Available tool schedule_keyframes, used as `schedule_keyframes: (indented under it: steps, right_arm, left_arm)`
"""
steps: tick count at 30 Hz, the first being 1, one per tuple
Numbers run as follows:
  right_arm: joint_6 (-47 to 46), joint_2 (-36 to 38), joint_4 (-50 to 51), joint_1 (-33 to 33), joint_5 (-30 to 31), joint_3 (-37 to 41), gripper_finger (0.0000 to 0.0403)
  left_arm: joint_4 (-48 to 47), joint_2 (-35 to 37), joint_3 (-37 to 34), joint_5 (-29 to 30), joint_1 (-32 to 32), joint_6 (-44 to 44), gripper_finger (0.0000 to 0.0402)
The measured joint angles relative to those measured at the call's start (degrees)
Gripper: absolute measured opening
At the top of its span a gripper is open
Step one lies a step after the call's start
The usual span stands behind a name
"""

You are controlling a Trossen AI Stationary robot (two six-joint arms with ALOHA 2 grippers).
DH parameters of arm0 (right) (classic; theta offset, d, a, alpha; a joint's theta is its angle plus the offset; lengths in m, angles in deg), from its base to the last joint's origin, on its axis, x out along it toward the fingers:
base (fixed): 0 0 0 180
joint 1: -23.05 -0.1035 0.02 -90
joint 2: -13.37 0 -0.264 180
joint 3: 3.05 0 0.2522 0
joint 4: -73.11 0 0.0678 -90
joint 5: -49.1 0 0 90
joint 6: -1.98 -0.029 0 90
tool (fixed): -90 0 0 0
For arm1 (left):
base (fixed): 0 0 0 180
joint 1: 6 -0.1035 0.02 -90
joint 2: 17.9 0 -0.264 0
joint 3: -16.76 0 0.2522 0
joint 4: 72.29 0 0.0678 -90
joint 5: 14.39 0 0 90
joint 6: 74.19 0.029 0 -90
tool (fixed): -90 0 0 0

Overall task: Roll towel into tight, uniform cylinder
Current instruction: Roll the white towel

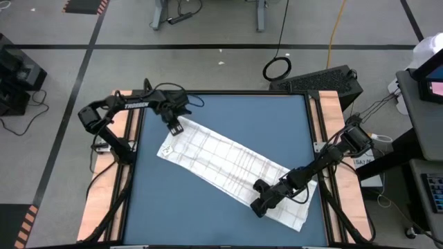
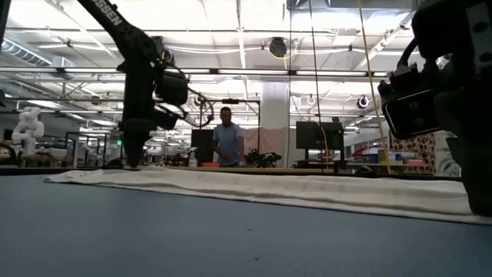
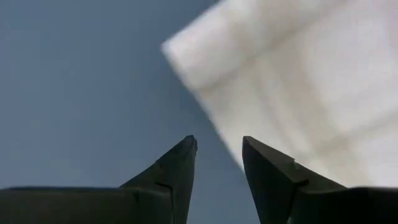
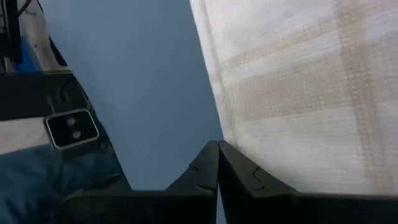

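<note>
Right gripper [image 1: 257,207] nearest, fingers pressed together, nothing between them, tip down at towel's [image 1: 228,166] long edge near its low right end. Towel flat, unrolled, diagonal across blue table [image 1: 166,207] from upper left to lower right (folded lengthwise, no curl visible). Left gripper [image 1: 173,126] at far upper-left corner, fingers slightly apart, straddling cloth edge, no grip visible. Judged step: setup before first roll. Next: pinch one short end, turn it over tightly, keep edges square so cylinder stays uniform.
</note>
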Motion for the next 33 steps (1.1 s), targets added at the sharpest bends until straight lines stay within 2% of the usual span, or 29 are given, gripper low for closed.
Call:
schedule_keyframes:
  steps: [4, 7, 12, 14, 17, 22, 28, 33]
  right_arm:
    - [-2.11, 2.01, 0.60, 0.72, 0.53, 0.19, 0.0000]
    - [-2.00, 4.51, 1.14, 1.83, -1.01, 0.41, 0.0000]
    - [1.02, 10.86, 2.17, 3.92, -11.76, 0.20, 0.0000]
    - [3.46, 14.12, 4.30, 4.73, -14.58, 0.19, 0.0000]
    - [6.20, 18.13, 10.55, 7.30, -13.81, 0.11, 0.0000]
    - [10.95, 21.04, 22.20, 15.54, -10.81, 0.13, 0.0000]
    - [18.80, 20.54, 24.44, 26.21, -10.67, 0.11, 0.0000]
    - [26.43, 20.54, 27.14, 29.97, -10.61, 0.04, 0.0000]
  left_arm:
    - [-6.80, 0.16, 4.83, -2.51, -0.10, 0.86, 0.0140]
    - [-12.12, 1.51, 7.88, -8.23, 0.02, 0.19, 0.0140]
    - [-19.75, 7.00, 8.23, -24.36, 1.74, -3.86, 0.0141]
    - [-21.77, 9.39, 7.20, -27.26, 3.19, -5.63, 0.0141]
    - [-20.87, 13.24, 4.42, -27.43, 5.96, -10.84, 0.0141]
    - [-11.55, 17.13, -3.32, -27.03, 11.74, -23.16, 0.0141]
    - [2.38, 15.95, -11.39, -21.57, 15.93, -32.25, 0.0141]
    - [7.54, 12.74, -15.55, -15.57, 16.45, -33.65, 0.0141]
